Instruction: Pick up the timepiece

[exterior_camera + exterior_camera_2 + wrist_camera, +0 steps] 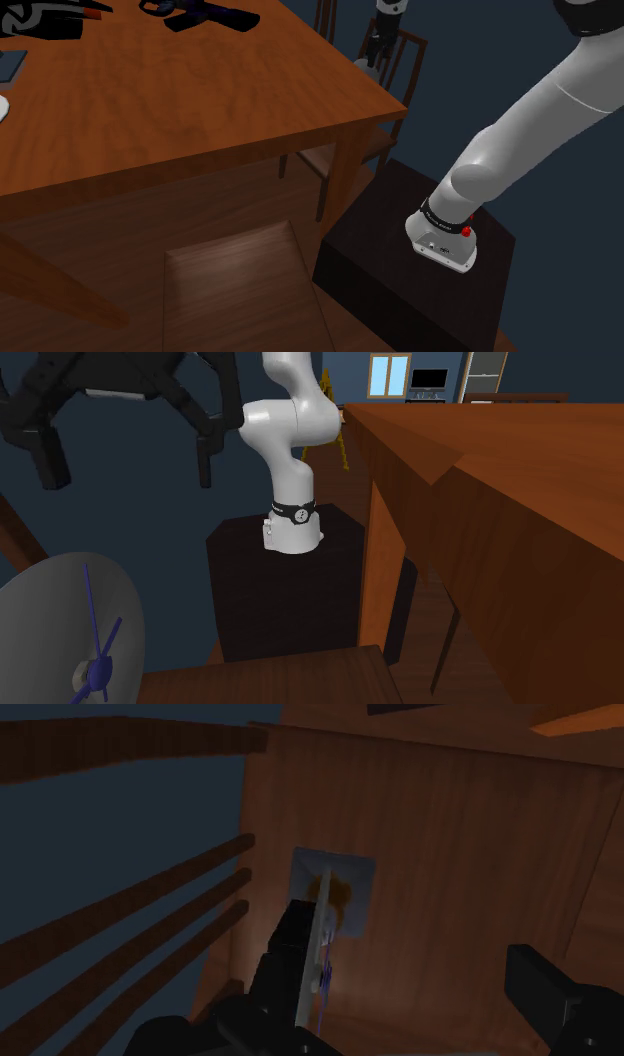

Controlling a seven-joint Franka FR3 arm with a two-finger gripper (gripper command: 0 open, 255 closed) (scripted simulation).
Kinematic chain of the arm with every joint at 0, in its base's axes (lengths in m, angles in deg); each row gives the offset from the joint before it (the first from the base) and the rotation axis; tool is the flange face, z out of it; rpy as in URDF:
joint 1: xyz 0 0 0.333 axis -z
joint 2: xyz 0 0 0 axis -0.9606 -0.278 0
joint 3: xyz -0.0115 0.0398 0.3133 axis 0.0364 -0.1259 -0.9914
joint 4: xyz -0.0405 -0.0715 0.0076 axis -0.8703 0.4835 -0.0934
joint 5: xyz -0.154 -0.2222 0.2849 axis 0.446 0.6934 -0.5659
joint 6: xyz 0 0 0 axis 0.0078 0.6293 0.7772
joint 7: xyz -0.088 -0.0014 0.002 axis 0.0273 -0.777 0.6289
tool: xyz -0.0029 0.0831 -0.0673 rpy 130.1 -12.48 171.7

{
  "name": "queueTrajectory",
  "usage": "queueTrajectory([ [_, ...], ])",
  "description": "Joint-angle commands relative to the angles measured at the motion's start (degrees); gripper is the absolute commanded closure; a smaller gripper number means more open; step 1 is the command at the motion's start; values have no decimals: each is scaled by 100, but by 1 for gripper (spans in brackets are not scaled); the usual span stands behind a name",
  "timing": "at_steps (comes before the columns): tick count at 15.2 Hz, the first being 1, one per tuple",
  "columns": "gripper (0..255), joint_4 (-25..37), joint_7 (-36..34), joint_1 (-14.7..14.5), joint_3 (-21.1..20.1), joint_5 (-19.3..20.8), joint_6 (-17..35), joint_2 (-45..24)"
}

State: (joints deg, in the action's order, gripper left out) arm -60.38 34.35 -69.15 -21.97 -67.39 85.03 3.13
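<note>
Two black fingers (290,959) of the end effector (410,944) stand wide apart, gripping nothing. The clock (322,942), a thin pale disc with blue hands, stands on edge on the wooden seat (450,874) of a chair (120,749), just past the desk's (200,100) far right corner in the shoulder view. In the wrist view it is edge-on, right beside the inner face of one finger, with a broad gap to the other. I cannot tell whether it touches that finger.

To grasp it well, I'd say the hand should shift sideways until the clock sits midway between the fingers. It should then come down until the pads cover a good part of both faces before closing. The fingers already line up across the thin edge, which looks right. Closing off-centre would likely tip the clock, since it seems light and balanced on its rim. A slow squeeze and a straight lift should suit it.

Some things are hard to read. In the second exterior view the clock (60,612) is cut off at the lower left corner and the end effector (128,462) looms above it, so the gap between them cannot be judged. What props the clock upright is hidden. Beyond it on the seat lies a grey patch (352,874) with an orange smudge, and I cannot tell what that is.
</note>
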Motion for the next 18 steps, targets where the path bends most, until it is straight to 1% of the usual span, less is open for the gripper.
queueTrajectory([
  [1, 0, 402, 342, 35, 183, -213, 82, -501],
  [4, 0, 907, 782, 141, 356, -550, 164, -1146],
  [11, 0, 535, 805, 167, 358, -618, 686, -1312],
  [13, 0, 507, 808, 168, 358, -625, 729, -1328],
  [14, 255, 521, 811, 169, 358, -631, 724, -1338],
  [18, 255, 522, 809, 167, 357, -632, 726, -1342],
])
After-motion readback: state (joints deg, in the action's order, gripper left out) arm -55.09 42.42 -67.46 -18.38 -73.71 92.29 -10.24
